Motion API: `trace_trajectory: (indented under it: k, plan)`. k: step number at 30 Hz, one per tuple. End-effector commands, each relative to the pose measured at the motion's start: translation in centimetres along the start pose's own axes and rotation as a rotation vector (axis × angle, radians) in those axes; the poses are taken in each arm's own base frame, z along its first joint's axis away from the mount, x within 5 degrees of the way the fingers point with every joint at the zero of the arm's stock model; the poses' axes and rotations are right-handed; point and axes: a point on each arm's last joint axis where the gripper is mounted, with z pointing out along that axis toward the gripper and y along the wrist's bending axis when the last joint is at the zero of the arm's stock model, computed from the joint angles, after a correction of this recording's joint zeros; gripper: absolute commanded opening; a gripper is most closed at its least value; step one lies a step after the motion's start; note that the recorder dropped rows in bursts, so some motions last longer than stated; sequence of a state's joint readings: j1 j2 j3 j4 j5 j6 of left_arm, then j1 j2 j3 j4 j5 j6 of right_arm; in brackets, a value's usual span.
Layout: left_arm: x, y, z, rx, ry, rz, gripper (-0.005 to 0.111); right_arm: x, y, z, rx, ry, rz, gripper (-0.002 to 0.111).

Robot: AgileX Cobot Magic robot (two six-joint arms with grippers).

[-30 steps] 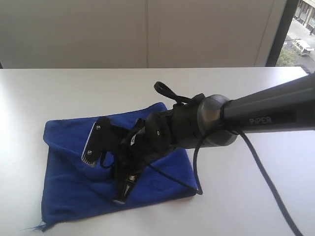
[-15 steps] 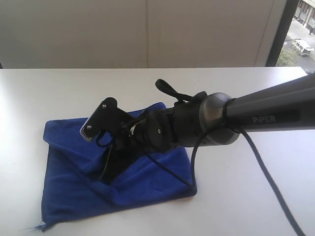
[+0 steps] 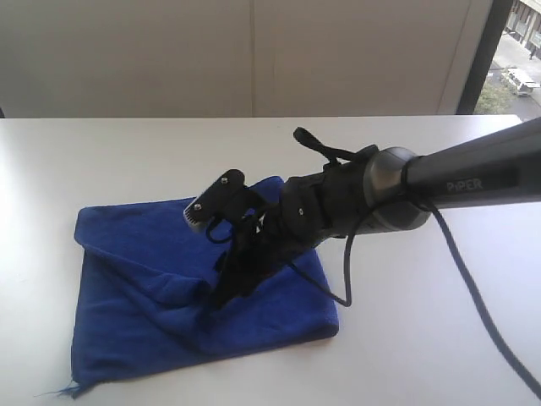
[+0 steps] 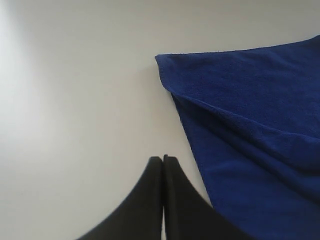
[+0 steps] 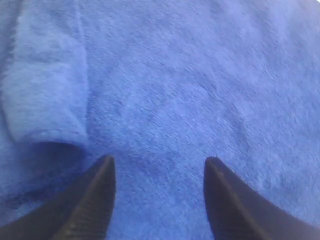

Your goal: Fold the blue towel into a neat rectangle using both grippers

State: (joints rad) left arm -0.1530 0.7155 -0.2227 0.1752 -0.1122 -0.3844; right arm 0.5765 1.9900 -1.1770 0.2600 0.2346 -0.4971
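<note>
Right hand [image 3: 204,258] farther right than before; jaws apart over blue towel [image 3: 127,321]

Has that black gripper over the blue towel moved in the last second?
Yes. The right gripper has swung rightward across the blue towel, away from its left edge toward its far right corner.

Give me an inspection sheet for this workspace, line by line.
Surface: white table, no marks seen.
Job's things: blue towel lies partly folded, one flap doubled over, edges not squared.
Clutter: nothing seen.
Grippers: right gripper open over the towel, holding nothing; left gripper shut over the table beside a towel corner, holding nothing.
Cables: black cable trails from the right arm across the table.
Surroundings: pale wall behind; window at the far right.
</note>
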Motion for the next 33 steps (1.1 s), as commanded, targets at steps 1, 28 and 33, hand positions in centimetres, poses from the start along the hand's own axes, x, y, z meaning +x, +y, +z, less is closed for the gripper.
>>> trace_trajectory:
  k: [1, 28, 33]
  plan:
    - [0.0, 0.0, -0.1, -0.003, 0.003, -0.002, 0.000, 0.9, -0.8, -0.5, -0.023, 0.084, -0.011, 0.051]
    - [0.0, 0.0, -0.1, -0.003, 0.002, -0.002, 0.000, -1.5, 5.0, 0.3, 0.021, -0.088, -1.057, 0.051]
    - [0.0, 0.0, -0.1, -0.003, 0.002, -0.002, 0.000, -1.8, 4.9, 0.3, 0.049, -0.113, -1.072, 0.051]
